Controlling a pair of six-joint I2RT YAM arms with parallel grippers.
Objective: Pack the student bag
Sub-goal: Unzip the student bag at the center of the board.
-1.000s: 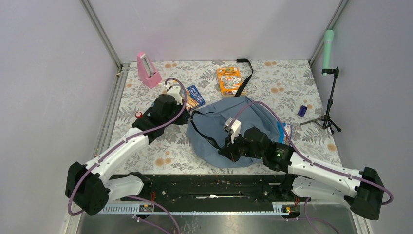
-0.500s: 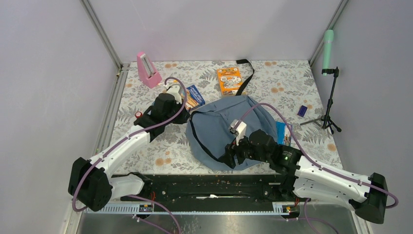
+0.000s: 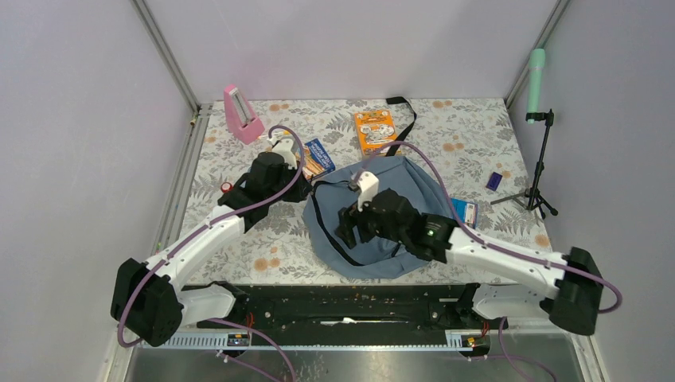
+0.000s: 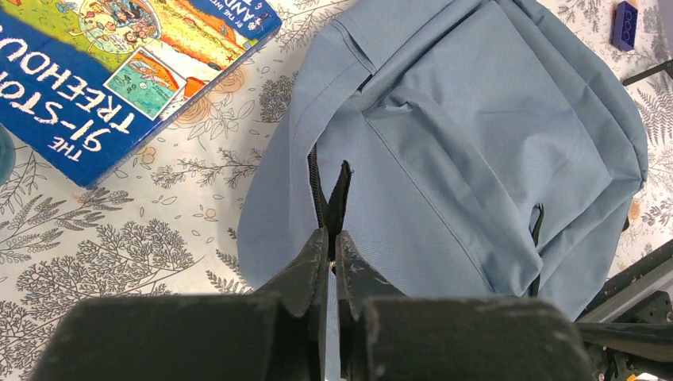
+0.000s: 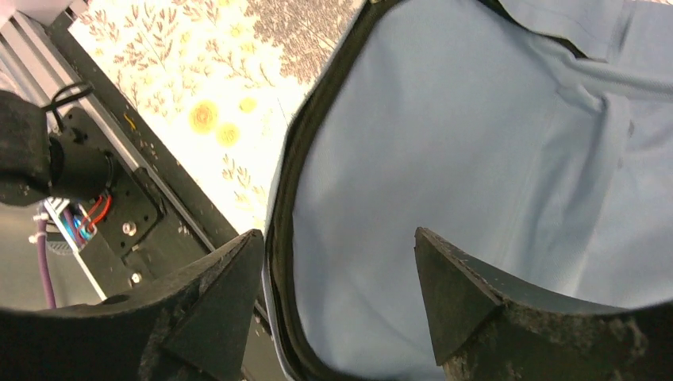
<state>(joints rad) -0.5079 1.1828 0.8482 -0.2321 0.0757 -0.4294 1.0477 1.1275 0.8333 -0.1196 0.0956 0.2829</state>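
Right gripper (image 5: 339, 238) hangs open over the near-left part of the student bag (image 3: 414, 189), one jaw on each side of the dark zipper line (image 5: 279, 230) along the bag's edge, touching nothing. That grey-blue backpack lies flat at the middle of the floral table (image 3: 255, 239), just beyond the arm bases. At its far-left edge, the left gripper (image 4: 332, 234) is closed on a black zipper pull (image 4: 340, 186). Just beside it lies a blue book (image 4: 119, 71), farther back an orange book (image 3: 374, 131), and at the far-left corner a pink metronome (image 3: 241, 115).
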